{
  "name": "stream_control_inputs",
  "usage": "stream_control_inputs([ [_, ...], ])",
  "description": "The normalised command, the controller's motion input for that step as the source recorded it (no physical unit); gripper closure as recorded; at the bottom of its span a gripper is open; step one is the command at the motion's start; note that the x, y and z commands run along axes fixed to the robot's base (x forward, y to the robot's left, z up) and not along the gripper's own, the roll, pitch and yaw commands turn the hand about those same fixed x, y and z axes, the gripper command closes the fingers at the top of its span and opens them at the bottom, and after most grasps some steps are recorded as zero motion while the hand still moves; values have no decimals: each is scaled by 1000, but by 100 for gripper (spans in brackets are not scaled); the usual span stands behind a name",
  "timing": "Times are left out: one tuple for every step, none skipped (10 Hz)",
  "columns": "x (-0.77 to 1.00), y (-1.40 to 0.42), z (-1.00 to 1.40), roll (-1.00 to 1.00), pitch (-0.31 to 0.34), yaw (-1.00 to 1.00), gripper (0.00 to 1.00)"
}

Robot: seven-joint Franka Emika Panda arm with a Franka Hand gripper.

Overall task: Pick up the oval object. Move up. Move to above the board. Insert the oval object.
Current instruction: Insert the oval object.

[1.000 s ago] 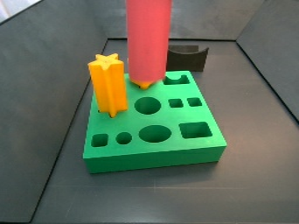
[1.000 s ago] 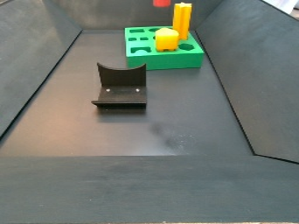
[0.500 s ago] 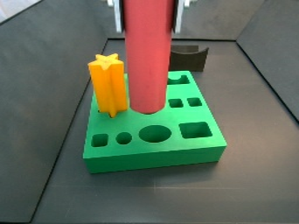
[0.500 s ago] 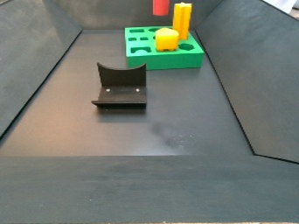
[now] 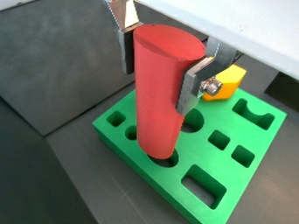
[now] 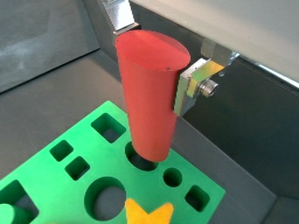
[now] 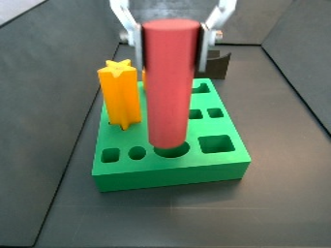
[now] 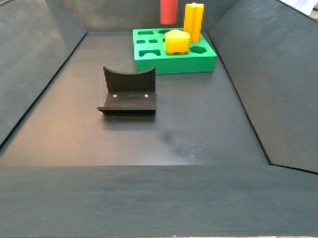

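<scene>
in a side view the orange star peg (image 7: 119, 94) stands upright in the left part of the board (image 7: 168, 167). to its right, the oval object (image 7: 173, 85) hangs upright with its lower end above the oval hole in the front row of the board. the gripper (image 7: 172, 34) is above the board, its silver fingers (image 7: 127, 24) on either side of the oval object's upper part, clamped on it. behind the board, a dark block (image 7: 223, 64) shows partly.

in both wrist views the oval object (image 5: 163, 92) (image 6: 151, 87) is pinched between the flat finger plates (image 5: 197, 77) (image 6: 194, 77), and its lower end is above a hole in the board (image 5: 140, 147) (image 6: 56, 173). a yellow block (image 5: 230, 77) sits at the board's far edge.

in a side view, from left: the fixture (image 8: 128, 92) on the dark floor, well apart from the board (image 8: 187, 61); above the board the oval object (image 8: 168, 10); on the board the yellow block (image 8: 179, 41) and the orange star peg (image 8: 194, 19).
</scene>
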Motion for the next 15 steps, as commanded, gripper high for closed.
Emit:
stream_control_inputs([
  [157, 0, -206, 0, 0, 323, 100],
  [77, 0, -211, 11, 0, 297, 100],
  [0, 0, -214, 19, 0, 237, 100],
  [0, 0, -169, 40, 0, 106, 100],
  [0, 0, -177, 40, 0, 80, 100],
  [0, 0, -163, 14, 0, 11, 100],
  [83, 0, -169, 14, 0, 0, 100],
  [89, 0, -209, 37, 0, 0, 100],
  [91, 0, -194, 9, 0, 0, 100],
  [89, 0, -211, 13, 0, 0, 100],
  [120, 0, -223, 0, 0, 0, 100],
  [126, 17, -226, 0, 0, 6, 100],
  [131, 80, -243, 4, 0, 14, 100],
  [74, 106, -263, 44, 0, 6, 100],
  [6, 74, -271, 69, 0, 0, 100],
])
